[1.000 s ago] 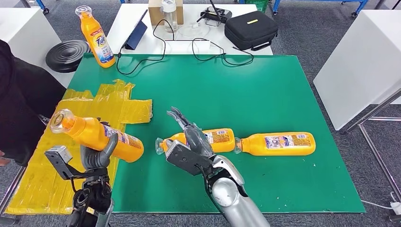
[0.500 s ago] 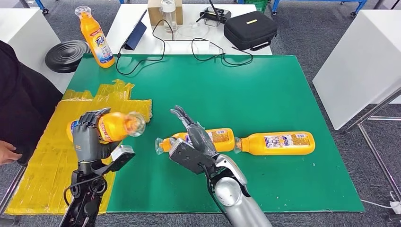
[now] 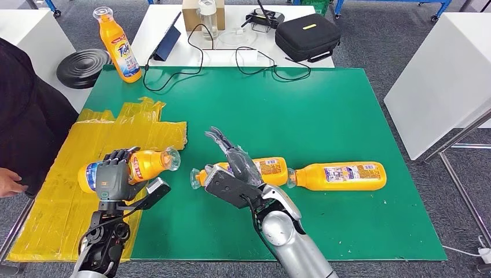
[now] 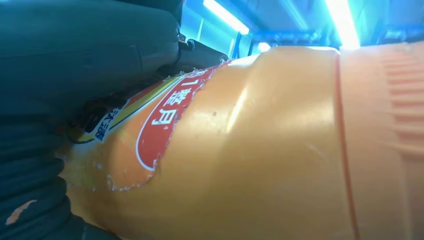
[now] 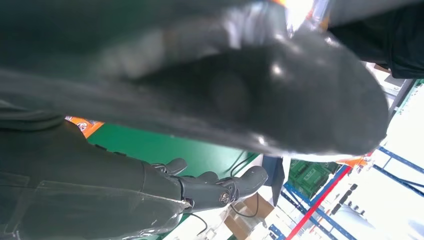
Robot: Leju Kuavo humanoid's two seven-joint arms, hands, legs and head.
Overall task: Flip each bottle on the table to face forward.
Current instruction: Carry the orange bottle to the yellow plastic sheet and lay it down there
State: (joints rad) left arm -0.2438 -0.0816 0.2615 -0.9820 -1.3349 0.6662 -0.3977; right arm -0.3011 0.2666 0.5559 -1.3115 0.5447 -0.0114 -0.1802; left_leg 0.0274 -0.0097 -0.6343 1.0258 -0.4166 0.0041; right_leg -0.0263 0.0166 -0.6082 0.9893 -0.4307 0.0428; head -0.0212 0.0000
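One bottle (image 3: 131,168) is gripped by the left hand (image 3: 113,178) above the yellow sheet (image 3: 58,214) at nine o'clock. Two bottles (image 3: 263,169) (image 3: 341,175) lie label-back at centre and three o'clock — apparently unflipped. The right hand (image 3: 234,171) hovers spread over the nearer.

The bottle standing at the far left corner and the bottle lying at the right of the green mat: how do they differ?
The standing bottle is upright at the mat's far left corner; the lying bottle rests on its side on the green mat, cap toward the right hand. The standing bottle shows a blue and red front label; the lying bottle shows small print. Both are orange with clear caps, and neither is held.
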